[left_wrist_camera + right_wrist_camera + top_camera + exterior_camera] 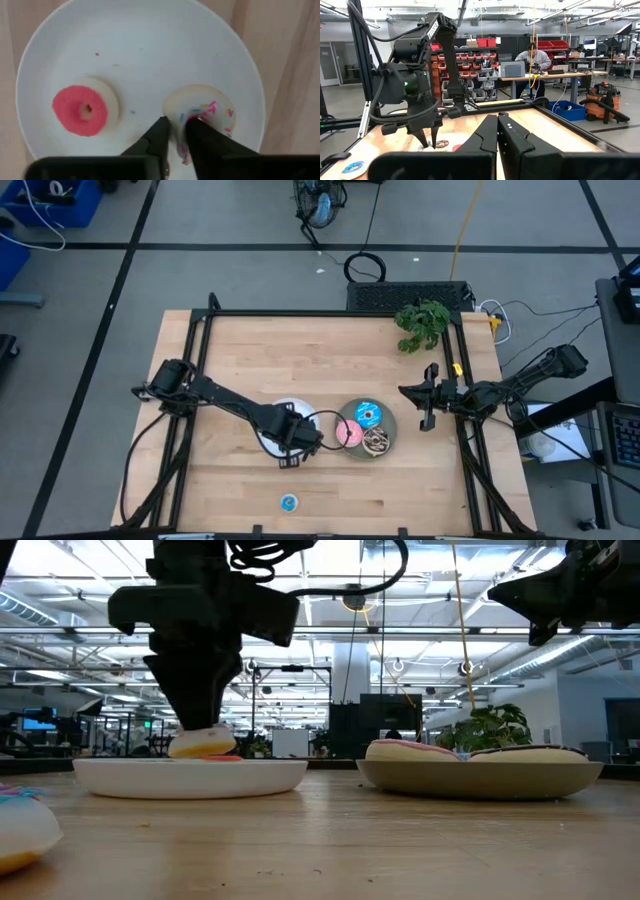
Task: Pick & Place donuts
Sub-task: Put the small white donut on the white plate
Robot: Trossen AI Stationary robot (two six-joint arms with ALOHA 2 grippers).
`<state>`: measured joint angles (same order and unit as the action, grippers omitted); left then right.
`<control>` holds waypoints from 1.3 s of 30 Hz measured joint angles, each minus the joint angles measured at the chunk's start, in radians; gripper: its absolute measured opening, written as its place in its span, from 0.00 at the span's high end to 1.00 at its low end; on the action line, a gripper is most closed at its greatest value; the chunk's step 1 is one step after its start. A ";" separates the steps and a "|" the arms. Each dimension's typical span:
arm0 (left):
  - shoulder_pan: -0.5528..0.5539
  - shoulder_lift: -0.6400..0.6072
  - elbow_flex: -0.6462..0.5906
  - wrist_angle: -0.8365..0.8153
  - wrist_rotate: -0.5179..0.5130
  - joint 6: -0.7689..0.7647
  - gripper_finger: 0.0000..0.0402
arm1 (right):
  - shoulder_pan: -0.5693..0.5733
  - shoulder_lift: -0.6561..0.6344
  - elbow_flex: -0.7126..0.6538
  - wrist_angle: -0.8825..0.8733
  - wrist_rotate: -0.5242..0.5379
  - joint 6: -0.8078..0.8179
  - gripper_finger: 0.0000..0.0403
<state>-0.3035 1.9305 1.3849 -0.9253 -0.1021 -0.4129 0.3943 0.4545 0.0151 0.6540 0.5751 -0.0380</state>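
Wooden bench [240, 480] carries two plates side by side: white plate [268, 442] under the left arm, grey plate [385, 442] holding the three larger donuts, pink [349, 434], blue [368, 414] and brown with sprinkles [378, 442].

Left hand [178, 131] is down over the white plate, fingers [156, 134] pinched narrowly on the rim of the tiny pink-white donut [210, 107]. Tiny red donut [80, 110] lies on the same plate, apart from it. Tiny blue donut [289, 502] sits alone on the bench near the front edge. Fourth tiny donut, brown, partly seen on the white plate by the left fingers.

Right hand [428, 396] waits off to the right of the grey plate, fingers clenched together, holding nothing.

Risks, as judged:
- Grip bites one edge of the ring only; the donut may pivot or slip out on lifting.
- Fingertips close to the plate surface; could drag or tip the plate.
- A dropped donut may roll off the plate.
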 joint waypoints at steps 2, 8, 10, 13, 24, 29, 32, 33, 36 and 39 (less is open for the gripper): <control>-0.003 0.000 0.000 0.004 0.000 -0.010 0.75 | 0.000 0.000 0.000 0.000 0.000 0.000 1.00; -0.013 0.000 0.000 0.008 -0.019 0.019 0.42 | 0.000 0.000 0.000 0.000 0.000 0.000 1.00; -0.014 0.000 0.000 0.009 -0.018 0.019 0.33 | 0.000 0.000 0.000 0.000 0.000 0.000 1.00; -0.011 0.000 0.000 0.013 -0.005 0.018 0.22 | 0.000 0.000 0.000 0.000 0.000 0.000 1.00; -0.041 0.000 0.000 0.015 -0.078 0.075 0.54 | 0.000 0.000 0.000 0.000 0.000 0.000 1.00; -0.049 -0.001 0.000 0.063 -0.092 0.065 0.73 | 0.000 0.000 0.000 0.000 0.000 0.000 1.00; -0.053 -0.002 -0.002 0.051 -0.075 0.090 0.73 | 0.000 0.000 0.000 0.000 0.000 0.000 1.00; -0.053 -0.002 -0.001 0.059 -0.075 0.088 0.73 | 0.000 0.000 0.000 0.000 0.000 0.000 1.00; -0.054 -0.002 0.000 0.056 -0.082 0.065 0.78 | 0.000 0.000 0.000 0.000 0.000 0.000 1.00; -0.057 -0.002 0.000 0.054 -0.083 0.023 0.81 | 0.000 0.000 0.000 0.000 -0.002 0.000 1.00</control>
<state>-0.3603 1.9289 1.3846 -0.8709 -0.1848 -0.3899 0.3943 0.4545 0.0151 0.6537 0.5735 -0.0380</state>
